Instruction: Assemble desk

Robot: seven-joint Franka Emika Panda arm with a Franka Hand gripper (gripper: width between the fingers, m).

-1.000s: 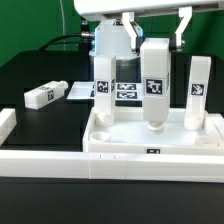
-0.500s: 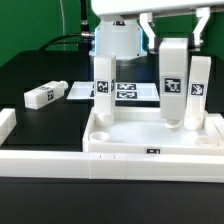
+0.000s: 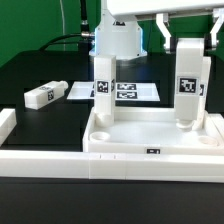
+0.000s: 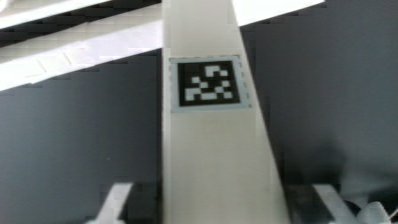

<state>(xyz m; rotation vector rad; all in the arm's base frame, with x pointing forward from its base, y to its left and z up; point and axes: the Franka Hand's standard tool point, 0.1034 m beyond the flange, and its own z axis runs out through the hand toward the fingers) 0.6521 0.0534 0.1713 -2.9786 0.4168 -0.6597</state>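
The white tray-like tabletop [image 3: 150, 140] lies in the middle, hollow side up. One tagged white leg [image 3: 101, 85] stands upright in its far corner on the exterior view's left. My gripper [image 3: 188, 35] is shut on a second upright leg [image 3: 187, 95] near its top, and the leg's foot is just left of and in front of the far corner on the exterior view's right. A third leg [image 3: 206, 95] stands just behind it, mostly hidden. In the wrist view the held leg [image 4: 210, 120] fills the middle between my fingers [image 4: 118, 200], at my gripper [image 4: 217, 205]. I cannot tell whether its foot touches the tray.
A loose tagged leg [image 3: 45, 95] lies on the black table at the exterior view's left. The marker board [image 3: 128, 92] lies behind the tabletop. White border bars run along the front [image 3: 60, 165] and the left edge [image 3: 5, 125]. The robot's base [image 3: 118, 40] stands at the back.
My gripper has carried the held leg from the tray's middle toward the exterior view's right, in front of the standing leg there. The other legs have not moved.
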